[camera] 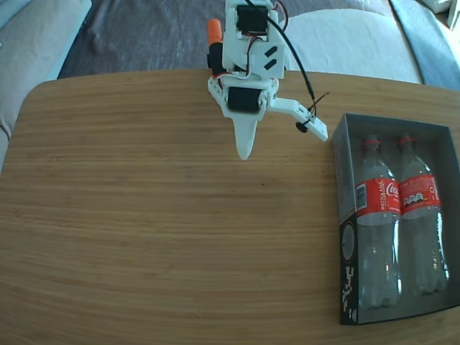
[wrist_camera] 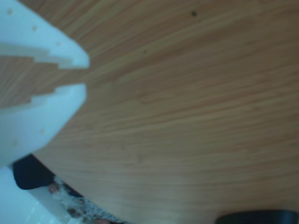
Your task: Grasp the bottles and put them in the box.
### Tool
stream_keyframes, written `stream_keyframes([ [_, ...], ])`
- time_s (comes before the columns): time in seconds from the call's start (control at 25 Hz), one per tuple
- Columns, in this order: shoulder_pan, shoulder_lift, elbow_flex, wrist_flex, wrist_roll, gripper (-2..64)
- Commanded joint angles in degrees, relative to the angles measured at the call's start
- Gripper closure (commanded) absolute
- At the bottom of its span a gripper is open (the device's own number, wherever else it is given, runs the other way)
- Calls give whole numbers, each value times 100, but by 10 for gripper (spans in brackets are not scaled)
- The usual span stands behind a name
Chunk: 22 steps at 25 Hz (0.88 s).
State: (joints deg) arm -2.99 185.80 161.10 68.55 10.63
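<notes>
Both Coca-Cola bottles (camera: 399, 215) lie side by side in the box (camera: 343, 237) at right. Gripper (wrist_camera: 84, 74) hangs empty over bare table (camera: 158, 215), fingers nearly clenched. Risk: a careless swing right nudges the box.

Two clear plastic Coca-Cola bottles with red wrap labels, one on the left (camera: 379, 215) and one on the right (camera: 421, 212), were seen lying side by side in the fixed view, necks pointing away from the camera. Both were held inside a shallow rectangular cardboard box with a dark grey interior (camera: 345, 180), placed at the table's right edge. White print was shown on the box's black left outer side.
</notes>
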Motion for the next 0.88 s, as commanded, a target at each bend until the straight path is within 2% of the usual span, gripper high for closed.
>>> stream_keyframes([
  [0.0, 9, 9, -62, -9, 9, 619],
  [0.4, 18, 9, -62, -9, -18, 618],
  [0.56, 9, 9, -62, 0, -554, 618],
  [0.84, 9, 9, -62, 18, -598, 617],
])
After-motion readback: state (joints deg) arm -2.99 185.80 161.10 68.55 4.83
